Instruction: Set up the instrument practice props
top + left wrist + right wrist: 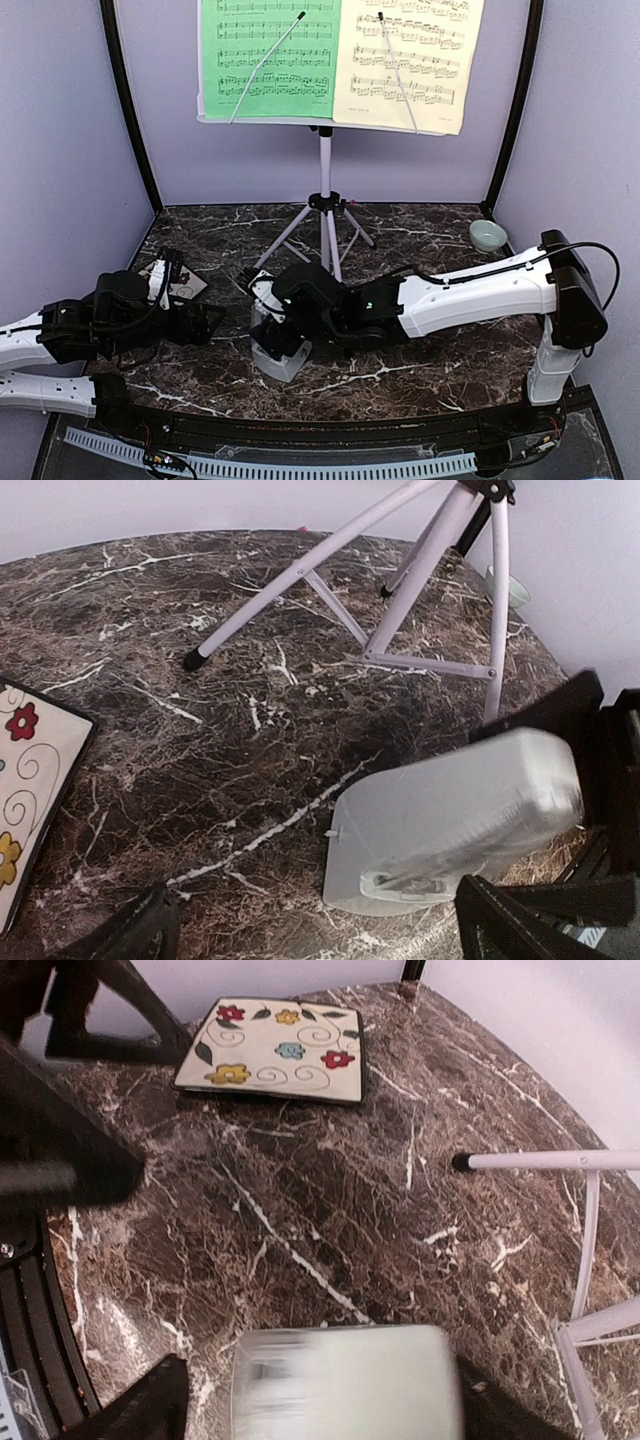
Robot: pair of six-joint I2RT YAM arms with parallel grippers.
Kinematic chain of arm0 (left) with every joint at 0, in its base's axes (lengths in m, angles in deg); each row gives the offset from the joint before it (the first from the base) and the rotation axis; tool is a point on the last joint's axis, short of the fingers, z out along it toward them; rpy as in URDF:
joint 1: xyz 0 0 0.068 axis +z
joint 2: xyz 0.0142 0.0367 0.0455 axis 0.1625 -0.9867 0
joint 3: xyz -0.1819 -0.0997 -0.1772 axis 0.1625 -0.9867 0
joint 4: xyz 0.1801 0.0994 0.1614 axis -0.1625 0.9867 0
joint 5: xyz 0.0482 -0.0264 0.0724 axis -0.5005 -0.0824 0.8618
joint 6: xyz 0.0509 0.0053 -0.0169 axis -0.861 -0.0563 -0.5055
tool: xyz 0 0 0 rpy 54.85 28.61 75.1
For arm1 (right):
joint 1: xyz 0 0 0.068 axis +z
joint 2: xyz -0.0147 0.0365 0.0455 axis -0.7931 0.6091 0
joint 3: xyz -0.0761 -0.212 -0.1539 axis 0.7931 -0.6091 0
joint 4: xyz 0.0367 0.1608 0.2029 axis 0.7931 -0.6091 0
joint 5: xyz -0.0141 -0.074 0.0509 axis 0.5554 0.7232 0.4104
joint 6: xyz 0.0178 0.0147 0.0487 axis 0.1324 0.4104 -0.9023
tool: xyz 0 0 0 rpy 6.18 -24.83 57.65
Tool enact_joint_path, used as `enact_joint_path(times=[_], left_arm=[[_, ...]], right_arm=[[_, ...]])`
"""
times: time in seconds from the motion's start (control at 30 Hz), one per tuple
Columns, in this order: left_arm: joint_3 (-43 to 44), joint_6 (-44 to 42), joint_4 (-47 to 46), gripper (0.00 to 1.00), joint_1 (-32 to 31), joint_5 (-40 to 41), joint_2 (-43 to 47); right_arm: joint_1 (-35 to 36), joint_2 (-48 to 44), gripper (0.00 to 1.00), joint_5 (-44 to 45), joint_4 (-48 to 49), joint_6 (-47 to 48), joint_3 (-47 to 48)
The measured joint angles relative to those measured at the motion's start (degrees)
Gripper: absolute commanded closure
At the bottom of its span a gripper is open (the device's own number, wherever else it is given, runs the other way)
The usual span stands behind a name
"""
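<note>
Right pincer (283, 328) reaching low over marble table (430, 235), fingers straddling light-grey metronome (345, 1385). Gap showing at one finger, other finger touching: jaws standing open, not clamping. Metronome tilting and blurring directly between those fingers; whether base is touching table, cannot tell.

Left pincer (212, 322) hovering just beside right pincer, jaws gaping wide, gripping nothing, metronome sitting just ahead of its fingertips.

White music stand (324, 170) standing beyond both pincers, green sheet (268, 55) and pale-yellow sheet (410, 60) resting side by side on its desk.

Floral tile (275, 1052) lying near left pincer, off its left side.
</note>
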Motion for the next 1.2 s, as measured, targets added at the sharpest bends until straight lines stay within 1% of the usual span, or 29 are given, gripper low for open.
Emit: enact_joint_path(times=[0.13, 0.27, 0.4, 0.47, 0.6, 0.73, 0.83, 0.97, 1.07, 1.2], left_arm=[[0.81, -2.34, -2.23, 0.01, 0.02, -3.32, -3.32], [1.84, -4.31, -5.05, 0.01, 0.00, -5.79, -4.39], [3.87, -4.83, -8.79, 0.01, -0.13, -8.35, -7.04], [4.57, -4.92, -10.16, 0.01, -0.66, -8.81, -8.76], [6.32, -5.16, -12.24, 0.01, -2.62, -8.92, -13.64], [7.89, -5.18, -13.62, 0.01, -4.59, -7.80, -18.51], [8.26, -4.59, -14.71, 0.01, -5.35, -6.84, -21.84], [8.28, -3.89, -16.24, 0.02, -5.66, -5.79, -25.81], [8.66, -3.39, -17.14, 0.07, -5.66, -4.83, -29.64], [9.64, -2.91, -18.23, 0.16, -5.66, -4.20, -33.66]], right_arm=[[0.00, -2.12, 0.01, -1.09, 2.14, 0.17, 0.31], [0.00, -8.46, 0.00, -1.62, 4.94, 0.02, -1.05], [-0.24, -17.25, 0.00, -1.20, 8.00, -2.23, -5.95], [-0.57, -21.20, 0.00, -0.79, 9.62, -4.09, -10.01], [-1.88, -26.18, 0.02, -0.04, 10.67, -8.63, -19.58], [-2.89, -28.44, 0.03, 0.39, 10.25, -12.70, -27.36], [-3.08, -29.75, 0.04, 0.55, 9.99, -14.58, -30.29], [-3.30, -30.77, 0.06, 0.68, 10.67, -16.20, -31.82], [-3.37, -30.73, 0.08, 0.59, 11.06, -17.11, -32.26], [-3.37, -30.29, 0.10, 0.22, 12.02, -17.51, -32.85]])
